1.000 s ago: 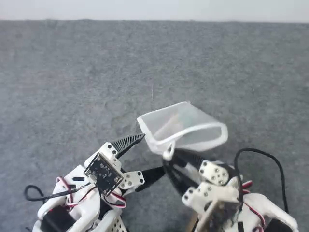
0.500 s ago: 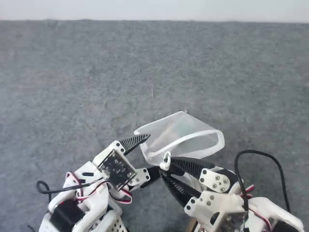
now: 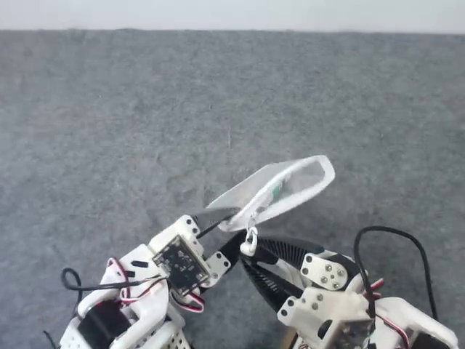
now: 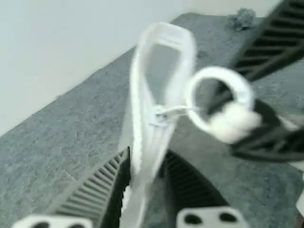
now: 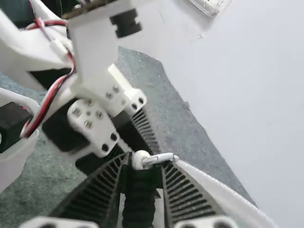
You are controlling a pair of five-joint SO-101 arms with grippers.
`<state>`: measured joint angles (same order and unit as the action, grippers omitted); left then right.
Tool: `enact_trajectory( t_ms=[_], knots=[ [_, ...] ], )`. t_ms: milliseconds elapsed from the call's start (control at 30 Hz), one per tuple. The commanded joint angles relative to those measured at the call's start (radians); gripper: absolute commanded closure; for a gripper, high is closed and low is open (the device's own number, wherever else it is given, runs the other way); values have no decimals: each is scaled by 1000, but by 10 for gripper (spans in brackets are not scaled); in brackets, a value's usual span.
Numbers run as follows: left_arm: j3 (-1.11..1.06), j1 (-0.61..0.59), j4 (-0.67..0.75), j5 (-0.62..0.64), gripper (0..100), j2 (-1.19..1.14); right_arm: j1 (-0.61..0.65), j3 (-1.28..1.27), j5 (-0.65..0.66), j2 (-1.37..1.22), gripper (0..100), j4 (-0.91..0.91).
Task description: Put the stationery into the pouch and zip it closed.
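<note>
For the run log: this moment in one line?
left tool: shut on pouch | right tool: at zipper pull | pouch: not yet zipped

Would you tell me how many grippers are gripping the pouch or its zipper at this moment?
2. The left gripper pinches the pouch by its zipper edge at the near end; the right gripper is closed on the zipper pull right beside it.

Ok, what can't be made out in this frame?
1. High view: what lies inside the pouch; its cloudy wall shows just a faint greenish shape.
2. Left wrist view: how far the zip is drawn; the zipper pull is blurred and the left hand covers the pouch's end.
3. High view: the rest of the right arm, cut off by the bottom edge.
</note>
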<state>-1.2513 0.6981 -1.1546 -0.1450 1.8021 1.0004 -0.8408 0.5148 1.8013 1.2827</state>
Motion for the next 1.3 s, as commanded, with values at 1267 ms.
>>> enact_trajectory(
  t_ms=[1267],
  knots=[
    [-8, -141, 40, -48, 991, 17, -591, -288, -276, -16, 993, -598]
  ],
)
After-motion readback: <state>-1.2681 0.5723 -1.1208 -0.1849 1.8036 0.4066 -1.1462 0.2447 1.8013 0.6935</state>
